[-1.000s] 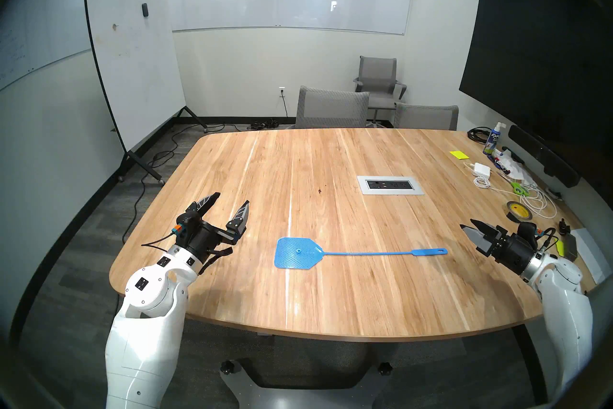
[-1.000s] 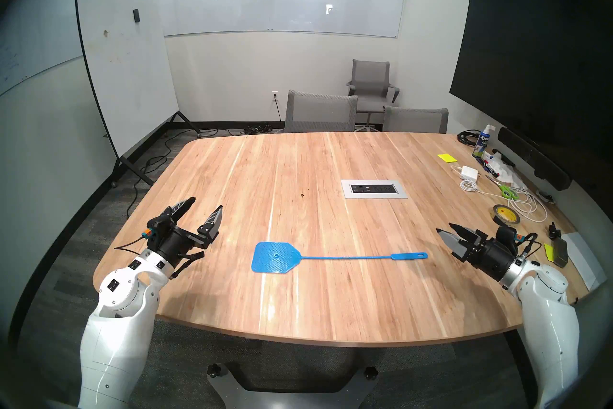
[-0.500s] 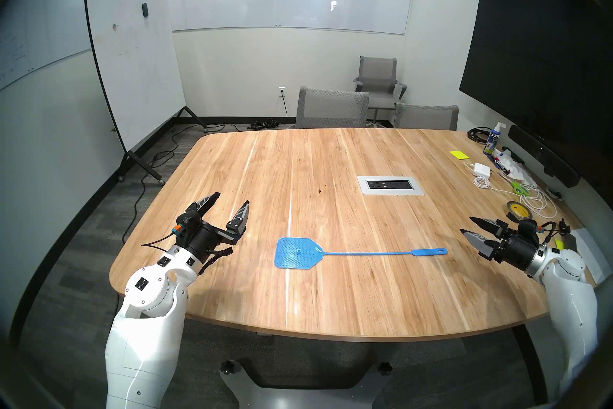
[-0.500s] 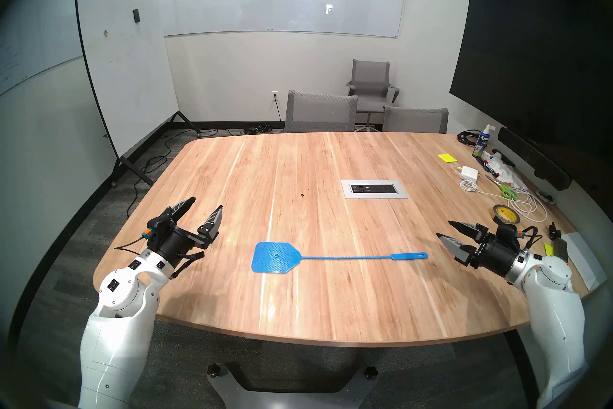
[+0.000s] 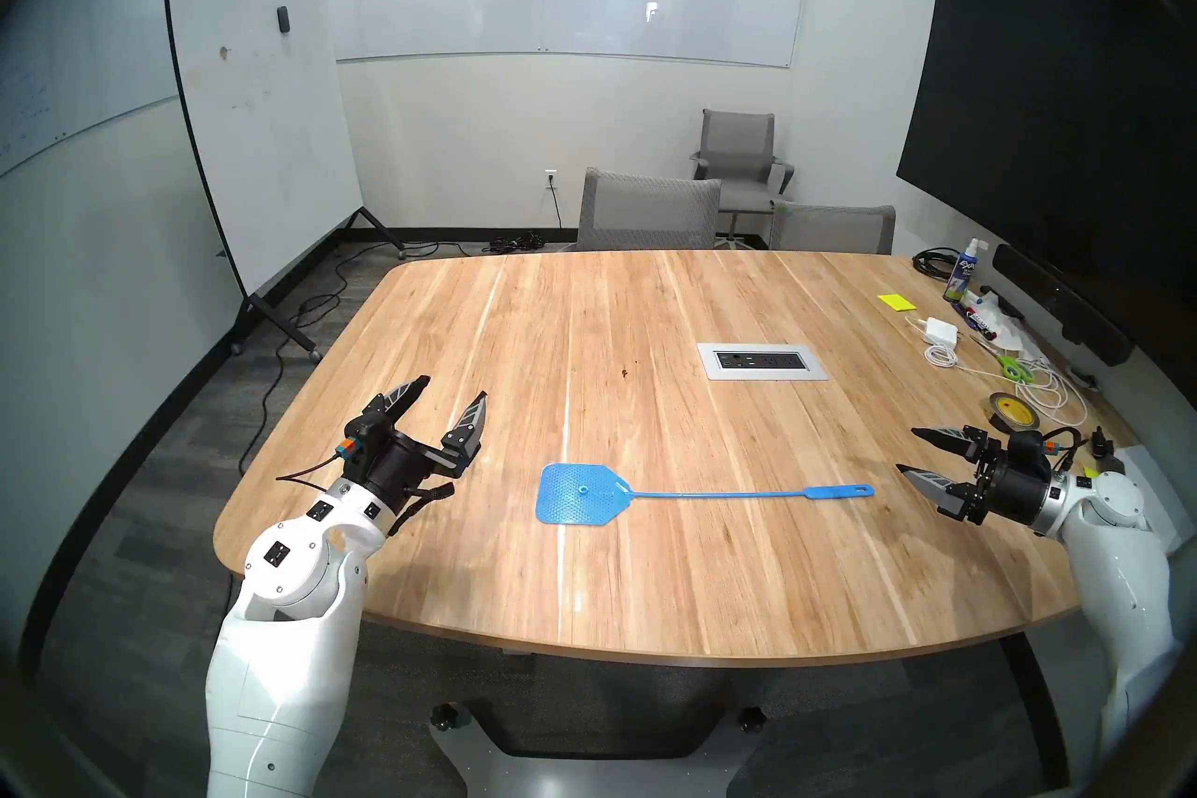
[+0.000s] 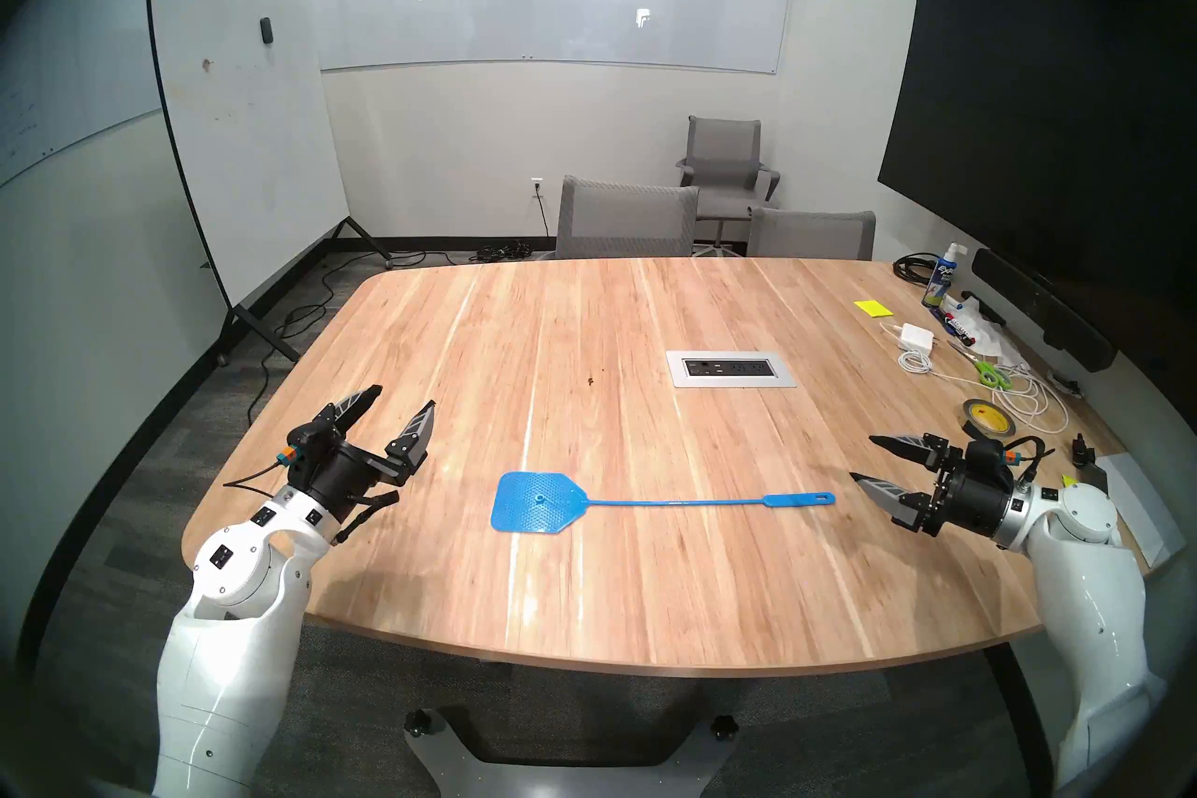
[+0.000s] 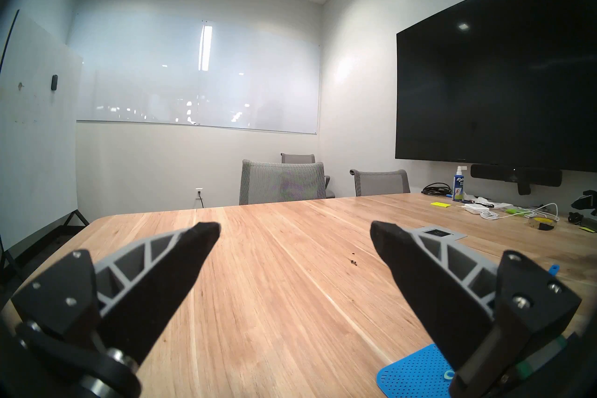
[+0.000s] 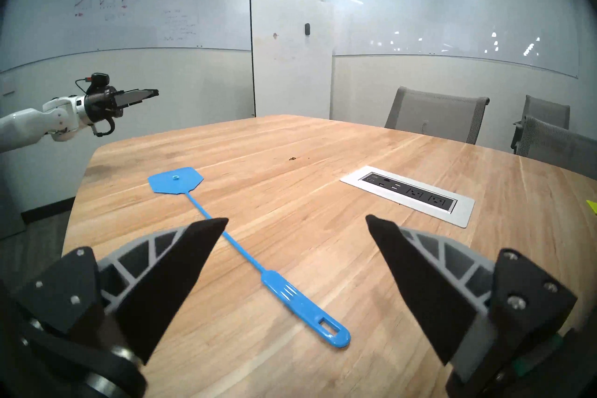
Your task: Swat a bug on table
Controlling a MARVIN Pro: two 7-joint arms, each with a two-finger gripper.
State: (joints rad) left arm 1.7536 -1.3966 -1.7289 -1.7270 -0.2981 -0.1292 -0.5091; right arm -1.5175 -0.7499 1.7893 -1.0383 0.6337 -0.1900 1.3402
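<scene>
On your far left a freestanding whiteboard (image 5: pixel 259 116) stands on the floor off the bench's corner. Your left tool (image 5: pixel 453 392) hangs above the near-left part of the bench (image 5: pixel 648 583), its fingers spread wide apart and holding nothing.

Next comes the blue swatter (image 5: pixel 648 493), lying flat with its head toward the left tool and its handle running right; nothing rests on it. Beyond the swatter's head, out on bare wood, sits the bug (image 5: pixel 624 372), a tiny dark speck with clear space all round it. Just right of the bug is the silver outlet panel (image 5: pixel 762 361), set flush into the top.

Your right tool (image 5: pixel 907 450) hovers just past the swatter's handle end, fingers wide apart and empty. Behind it the right edge is crowded: a tape roll (image 5: pixel 1014 409), white cables (image 5: pixel 1043 395), green scissors (image 5: pixel 1014 368), a charger (image 5: pixel 940 331), yellow notes (image 5: pixel 895 302) and a spray bottle (image 5: pixel 965 272).
</scene>
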